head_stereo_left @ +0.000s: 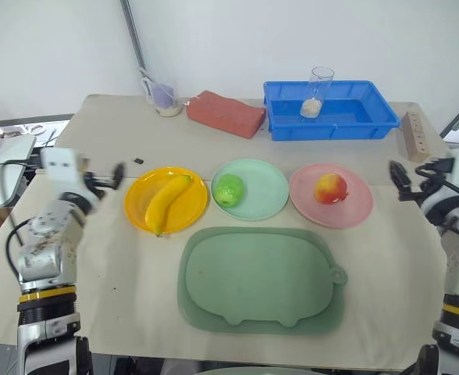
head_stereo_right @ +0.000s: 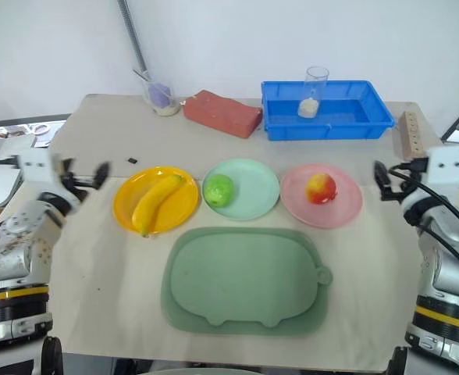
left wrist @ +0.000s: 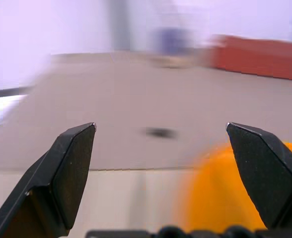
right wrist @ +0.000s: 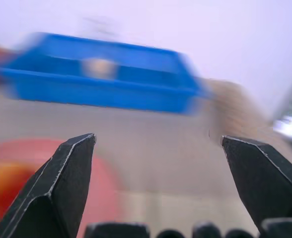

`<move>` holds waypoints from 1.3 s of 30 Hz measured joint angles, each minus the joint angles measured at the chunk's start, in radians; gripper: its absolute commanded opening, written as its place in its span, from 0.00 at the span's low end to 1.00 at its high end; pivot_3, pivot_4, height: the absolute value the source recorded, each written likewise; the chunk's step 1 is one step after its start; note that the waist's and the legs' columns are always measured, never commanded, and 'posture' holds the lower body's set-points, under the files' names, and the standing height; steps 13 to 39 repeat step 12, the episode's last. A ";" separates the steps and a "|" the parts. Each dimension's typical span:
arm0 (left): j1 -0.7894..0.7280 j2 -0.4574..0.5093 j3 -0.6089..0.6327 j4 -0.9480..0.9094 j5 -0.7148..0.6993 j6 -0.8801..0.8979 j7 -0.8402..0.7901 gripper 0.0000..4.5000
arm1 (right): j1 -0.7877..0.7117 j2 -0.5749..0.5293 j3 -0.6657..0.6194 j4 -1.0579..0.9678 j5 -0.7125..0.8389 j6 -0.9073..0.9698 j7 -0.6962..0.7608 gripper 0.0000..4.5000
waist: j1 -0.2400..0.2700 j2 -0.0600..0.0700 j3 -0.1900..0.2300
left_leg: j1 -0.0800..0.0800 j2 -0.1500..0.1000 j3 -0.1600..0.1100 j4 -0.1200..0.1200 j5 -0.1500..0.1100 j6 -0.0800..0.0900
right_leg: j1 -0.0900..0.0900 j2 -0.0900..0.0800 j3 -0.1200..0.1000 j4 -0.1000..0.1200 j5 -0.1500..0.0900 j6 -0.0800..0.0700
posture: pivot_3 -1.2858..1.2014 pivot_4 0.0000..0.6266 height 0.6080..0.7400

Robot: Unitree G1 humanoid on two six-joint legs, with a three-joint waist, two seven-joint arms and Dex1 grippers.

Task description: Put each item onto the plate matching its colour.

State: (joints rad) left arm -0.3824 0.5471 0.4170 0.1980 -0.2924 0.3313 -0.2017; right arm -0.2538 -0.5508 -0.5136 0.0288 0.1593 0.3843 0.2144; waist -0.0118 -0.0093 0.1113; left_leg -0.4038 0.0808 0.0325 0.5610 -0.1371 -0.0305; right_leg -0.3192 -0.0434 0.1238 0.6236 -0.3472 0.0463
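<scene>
Yellow banana, green apple and red apple are all sitting on matching plates between the left pincer and right pincer, both hanging released and empty, job apparently finished.

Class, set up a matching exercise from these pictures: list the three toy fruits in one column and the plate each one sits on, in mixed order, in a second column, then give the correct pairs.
Column one:
1. banana
2. green apple
3. red-and-yellow apple

Column two:
A. pink plate
B. yellow plate
C. mint green plate

Pairs: 1-B, 2-C, 3-A. Every fruit lies on the plate of its own colour.
</scene>
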 measured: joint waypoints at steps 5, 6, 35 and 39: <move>-0.039 0.003 0.013 0.205 0.048 -0.117 0.038 1.00 | 0.002 0.031 -0.010 0.189 -0.063 -0.144 -0.138 0.99 | -0.002 0.001 0.000 | 0.001 0.000 0.000 -0.004 0.002 -0.003 | 0.000 0.000 0.000 0.001 0.000 0.000 | 0.52 0.24 1.00; -0.050 0.003 0.015 0.234 0.053 -0.130 0.042 1.00 | -0.002 0.031 -0.010 0.217 -0.067 -0.166 -0.152 0.99 | -0.002 0.000 0.000 | 0.001 0.000 0.000 -0.004 0.002 -0.003 | 0.000 0.000 0.000 0.001 0.000 0.000 | 0.52 0.24 1.00; -0.108 0.014 0.014 0.368 0.068 -0.207 0.048 1.00 | -0.057 0.032 0.000 0.347 -0.071 -0.262 -0.206 0.99 | -0.004 0.001 -0.001 | 0.002 0.000 0.000 -0.005 0.002 -0.004 | 0.001 0.000 0.000 0.001 0.000 0.000 | 0.52 0.24 1.00; -0.108 0.014 0.014 0.368 0.068 -0.207 0.048 1.00 | -0.057 0.032 0.000 0.347 -0.071 -0.262 -0.206 0.99 | -0.004 0.001 -0.001 | 0.002 0.000 0.000 -0.005 0.002 -0.004 | 0.001 0.000 0.000 0.001 0.000 0.000 | 0.52 0.24 1.00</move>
